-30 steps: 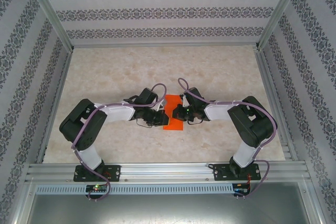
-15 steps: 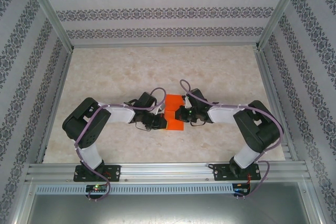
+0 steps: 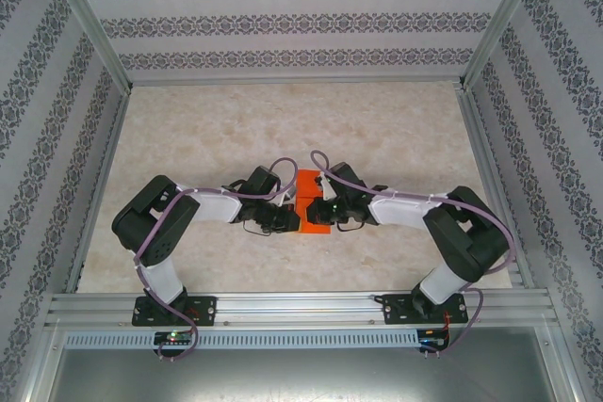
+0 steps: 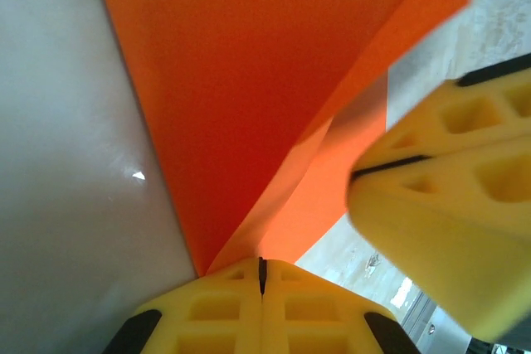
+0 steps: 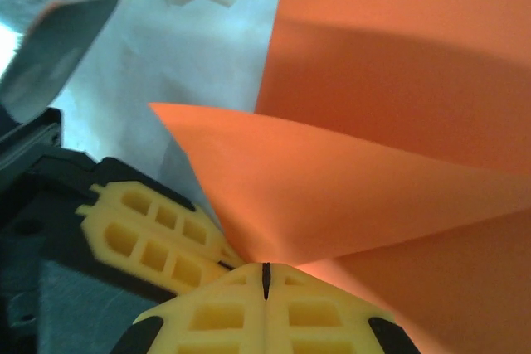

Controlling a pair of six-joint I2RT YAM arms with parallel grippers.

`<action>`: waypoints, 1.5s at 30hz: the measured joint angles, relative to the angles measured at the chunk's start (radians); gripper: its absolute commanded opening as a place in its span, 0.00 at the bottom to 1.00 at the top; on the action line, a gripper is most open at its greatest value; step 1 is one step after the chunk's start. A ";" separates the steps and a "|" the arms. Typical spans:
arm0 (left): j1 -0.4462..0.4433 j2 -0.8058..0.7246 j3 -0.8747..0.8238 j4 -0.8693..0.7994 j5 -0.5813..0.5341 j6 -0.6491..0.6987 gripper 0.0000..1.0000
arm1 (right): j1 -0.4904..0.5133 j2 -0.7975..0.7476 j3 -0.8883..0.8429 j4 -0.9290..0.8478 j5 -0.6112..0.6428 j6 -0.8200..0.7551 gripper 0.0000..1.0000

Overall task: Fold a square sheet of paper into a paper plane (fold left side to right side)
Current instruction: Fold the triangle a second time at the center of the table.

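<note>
The left pincer (image 4: 261, 275) and right pincer (image 5: 265, 275) meet mid-surface (image 3: 396, 129), tips just beside each other. The left is clamped tight on an edge of the square sheet of paper (image 3: 315, 225); the right is shut on nothing just above it. Open surface spreads beyond and to both sides.

Bright orange plain paper (image 4: 249, 80), yellow fingers (image 4: 216, 321) edged in black on the left gripper (image 4: 262, 264) and right gripper (image 5: 265, 269), black and white arms (image 3: 212, 202), purple cables (image 3: 281, 162), cream marbled table (image 3: 236, 120), white walls (image 3: 283, 21) with grey floral stripes, silver frame (image 3: 301, 306)
</note>
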 measured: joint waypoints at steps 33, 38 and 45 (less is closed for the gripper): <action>0.000 0.004 0.000 0.010 0.000 0.000 0.00 | -0.042 0.093 0.019 0.064 -0.031 -0.076 0.00; 0.000 0.004 -0.002 0.013 0.000 0.000 0.00 | -0.091 0.093 0.019 0.068 -0.031 -0.095 0.00; 0.000 0.004 -0.003 0.018 -0.001 0.000 0.00 | -0.140 0.101 0.019 0.068 -0.060 -0.120 0.00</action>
